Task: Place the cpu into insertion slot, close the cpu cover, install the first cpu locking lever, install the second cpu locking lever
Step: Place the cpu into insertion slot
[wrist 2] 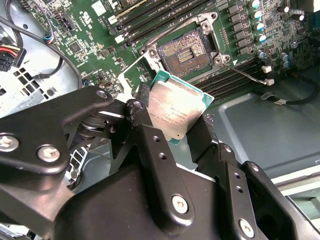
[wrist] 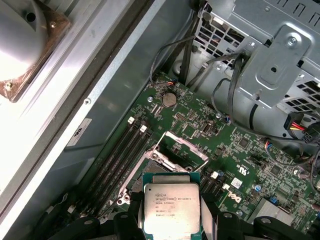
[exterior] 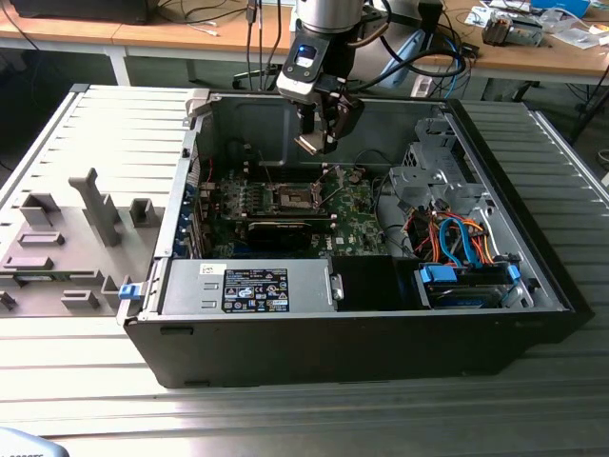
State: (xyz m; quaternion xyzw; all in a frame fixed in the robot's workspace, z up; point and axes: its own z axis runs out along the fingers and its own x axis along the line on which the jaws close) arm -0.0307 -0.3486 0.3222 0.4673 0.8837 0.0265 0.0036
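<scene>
pinching the cpu (wrist 2: 176, 111) between both fingers (wrist 2: 150, 145) (apart from the insertion slot (wrist 2: 186, 50)).

The silvery-grey square metal cpu (wrist 2: 176, 111) is showing a teal-green edge; the flat green circuit board (wrist 2: 93, 31) is bearing long black slots (wrist: 117, 152).

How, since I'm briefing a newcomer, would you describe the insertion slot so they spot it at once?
Inside the open computer case, the gripper holds the cpu over the green motherboard. Near the board's middle sits the insertion slot: a square socket with a dark centre and silvery rim, unlike the long black memory slots beside it.
</scene>
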